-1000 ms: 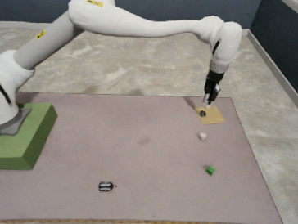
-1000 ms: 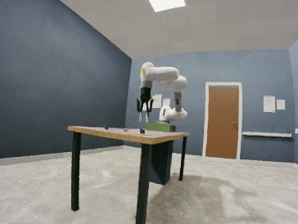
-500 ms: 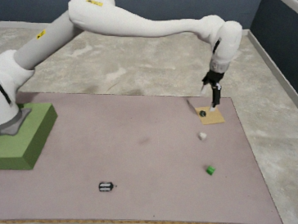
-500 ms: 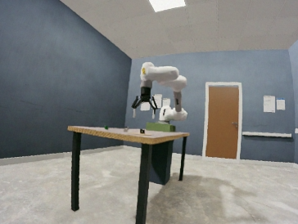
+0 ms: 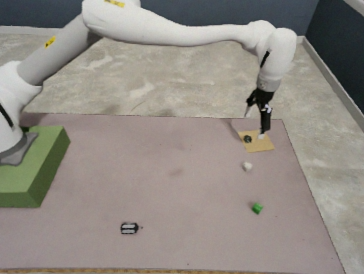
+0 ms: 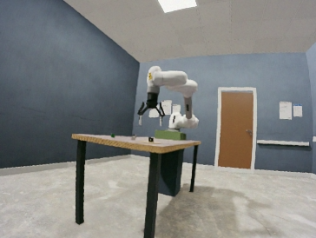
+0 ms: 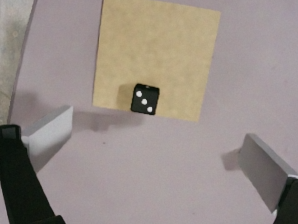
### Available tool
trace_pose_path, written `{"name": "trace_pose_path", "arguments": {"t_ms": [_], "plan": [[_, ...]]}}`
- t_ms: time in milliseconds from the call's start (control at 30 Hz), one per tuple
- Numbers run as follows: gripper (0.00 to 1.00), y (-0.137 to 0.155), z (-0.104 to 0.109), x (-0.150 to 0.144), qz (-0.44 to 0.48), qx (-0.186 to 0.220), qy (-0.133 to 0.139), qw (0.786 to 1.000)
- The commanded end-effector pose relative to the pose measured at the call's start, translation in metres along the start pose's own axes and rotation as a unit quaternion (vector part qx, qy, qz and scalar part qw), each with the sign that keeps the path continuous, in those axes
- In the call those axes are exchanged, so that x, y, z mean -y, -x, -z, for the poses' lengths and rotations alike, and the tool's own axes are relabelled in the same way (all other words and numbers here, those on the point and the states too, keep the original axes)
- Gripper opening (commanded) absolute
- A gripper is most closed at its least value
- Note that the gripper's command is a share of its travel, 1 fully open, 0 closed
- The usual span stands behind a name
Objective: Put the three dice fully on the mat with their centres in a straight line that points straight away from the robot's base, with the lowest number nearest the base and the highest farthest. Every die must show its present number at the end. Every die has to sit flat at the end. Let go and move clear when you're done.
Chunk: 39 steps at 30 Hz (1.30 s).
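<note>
A small tan mat [image 5: 258, 141] lies at the far right of the purple table top. A black die [image 5: 247, 138] with white pips sits flat on it, near one edge; the wrist view shows it on the mat [image 7: 158, 55] close to the lower edge [image 7: 144, 99]. A white die [image 5: 247, 166] and a green die [image 5: 257, 208] lie off the mat, on the table in front of it. My gripper [image 5: 255, 122] hangs above the mat, open wide and empty, its fingers spread either side and clear of the black die.
The robot's green base block [image 5: 30, 165] stands at the left. A small black-and-white object [image 5: 129, 228] lies near the table's front edge. The table's right edge runs close past the mat. In the side view the gripper [image 6: 151, 110] is well above the table.
</note>
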<state>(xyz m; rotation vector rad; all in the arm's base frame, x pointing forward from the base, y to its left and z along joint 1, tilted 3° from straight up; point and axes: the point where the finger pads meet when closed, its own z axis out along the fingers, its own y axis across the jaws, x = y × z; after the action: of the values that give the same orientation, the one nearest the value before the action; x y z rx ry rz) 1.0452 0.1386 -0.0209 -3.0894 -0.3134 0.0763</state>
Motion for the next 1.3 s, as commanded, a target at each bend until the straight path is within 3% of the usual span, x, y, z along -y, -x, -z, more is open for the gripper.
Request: {"name": "trace_pose_path", "arguments": {"t_ms": [0,300,500,533,1267], "plan": [[1.0,0.018,0.0,-0.05,0.087,-0.002,-0.001,0.996],[1.0,0.055,-0.005,-0.127,0.225,-0.002,0.0,0.974],[1.0,0.063,-0.006,-0.141,0.25,-0.002,0.0,0.968],[0.35,0.063,-0.006,-0.141,0.25,-0.002,0.0,0.968],[0.35,0.063,-0.006,-0.141,0.25,-0.002,0.0,0.968]]}}
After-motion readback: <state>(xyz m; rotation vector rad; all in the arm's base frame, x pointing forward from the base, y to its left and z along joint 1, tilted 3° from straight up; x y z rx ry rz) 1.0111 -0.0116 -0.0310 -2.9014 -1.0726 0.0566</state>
